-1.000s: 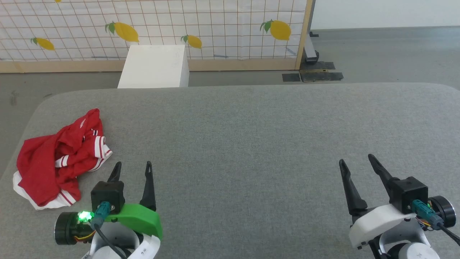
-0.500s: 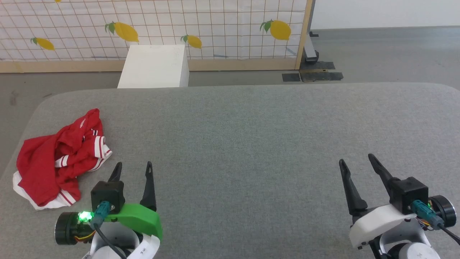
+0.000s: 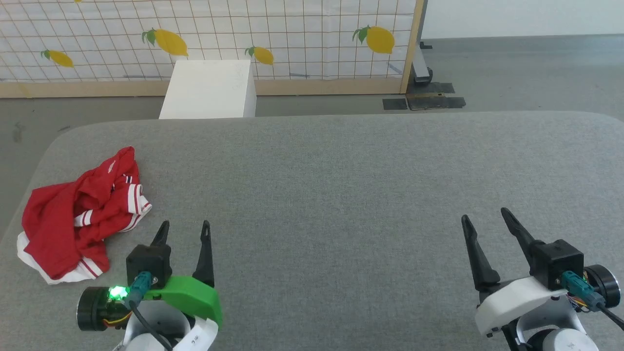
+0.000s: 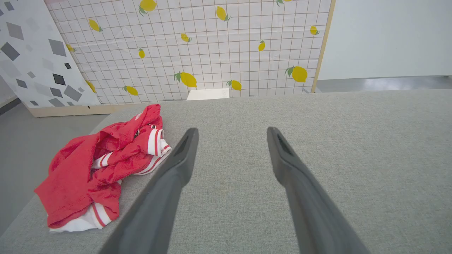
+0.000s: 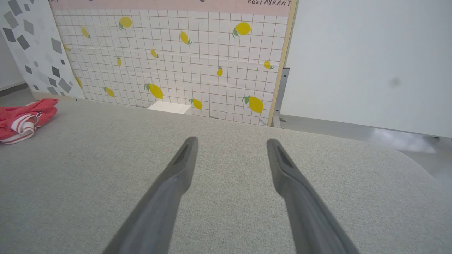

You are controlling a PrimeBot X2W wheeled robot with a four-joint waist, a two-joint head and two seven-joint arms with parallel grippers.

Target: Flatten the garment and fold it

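**Garment (image 3: 73,219) seen crumpled by the left edge of the table (image 3: 341,170)**

The garment was seen as a crumpled heap on the grey table, close to the left edge and not far from the rounded far-left corner. Mostly red cloth was shown. Some white cloth and red-white striped trim were seen at the near side and at the right side of the heap.

The left gripper (image 3: 185,224) was held over the table near the garment, to its right and closer to the robot, without touching it. Its jaws were spread wide and nothing was held between them. The right gripper (image 3: 484,214) was seen well apart from the garment, over the right part of the table. Its jaws were spread wide too, and they were empty.

Behind the table a white box (image 3: 209,90) was seen on the floor, in front of a panel (image 3: 292,39) printed with lemons.
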